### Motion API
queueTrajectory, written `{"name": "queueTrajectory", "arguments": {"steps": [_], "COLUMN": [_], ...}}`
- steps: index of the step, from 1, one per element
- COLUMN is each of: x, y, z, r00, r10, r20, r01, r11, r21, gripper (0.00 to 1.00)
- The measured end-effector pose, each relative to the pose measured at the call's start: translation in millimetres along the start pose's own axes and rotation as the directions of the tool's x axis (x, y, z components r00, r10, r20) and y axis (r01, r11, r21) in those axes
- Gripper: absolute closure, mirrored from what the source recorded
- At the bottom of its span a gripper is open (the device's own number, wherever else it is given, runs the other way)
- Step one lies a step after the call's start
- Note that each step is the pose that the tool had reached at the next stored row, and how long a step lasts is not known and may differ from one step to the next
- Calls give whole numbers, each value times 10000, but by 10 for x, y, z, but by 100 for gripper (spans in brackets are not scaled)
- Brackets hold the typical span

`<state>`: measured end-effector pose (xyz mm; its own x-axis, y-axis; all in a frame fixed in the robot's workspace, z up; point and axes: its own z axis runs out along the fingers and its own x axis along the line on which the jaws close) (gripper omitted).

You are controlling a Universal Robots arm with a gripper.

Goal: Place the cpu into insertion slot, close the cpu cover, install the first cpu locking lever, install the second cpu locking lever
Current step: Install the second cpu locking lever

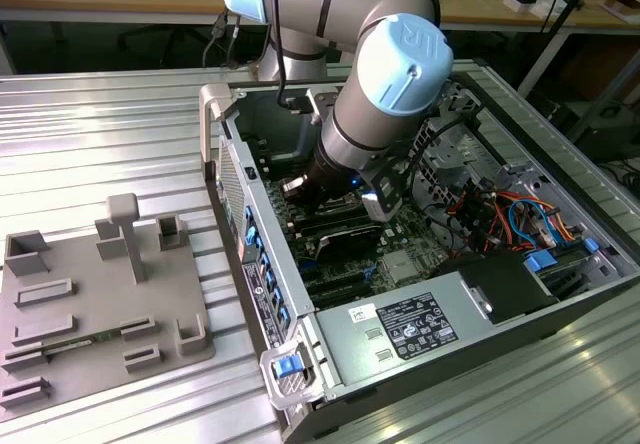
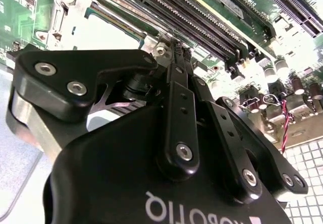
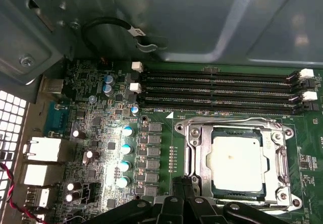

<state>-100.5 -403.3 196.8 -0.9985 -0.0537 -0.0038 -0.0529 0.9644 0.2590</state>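
The cpu (image 3: 237, 163), pale silvery square, sits framed by the cpu cover (image 3: 197, 156).

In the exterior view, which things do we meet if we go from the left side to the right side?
Grey fixture plate → open computer case's left wall → robot arm reaching into the case → orange and blue cables → case's right wall.

insertion slot (image 3: 237, 163) near edge behind fingers (image 3: 184, 193), fingertips' gap unreadable
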Motion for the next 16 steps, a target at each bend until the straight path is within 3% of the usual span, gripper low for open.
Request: {"name": "queueTrajectory", "arguments": {"steps": [11,16], "x": [2,3], "y": [-12,-18], "z": [-2,-7], "r00": [10000,10000], "r10": [2,1], "r20": [-7,-12], "r01": [-2,-1], "r11": [10000,10000], "r21": [5,97], "gripper": [89,89]}}
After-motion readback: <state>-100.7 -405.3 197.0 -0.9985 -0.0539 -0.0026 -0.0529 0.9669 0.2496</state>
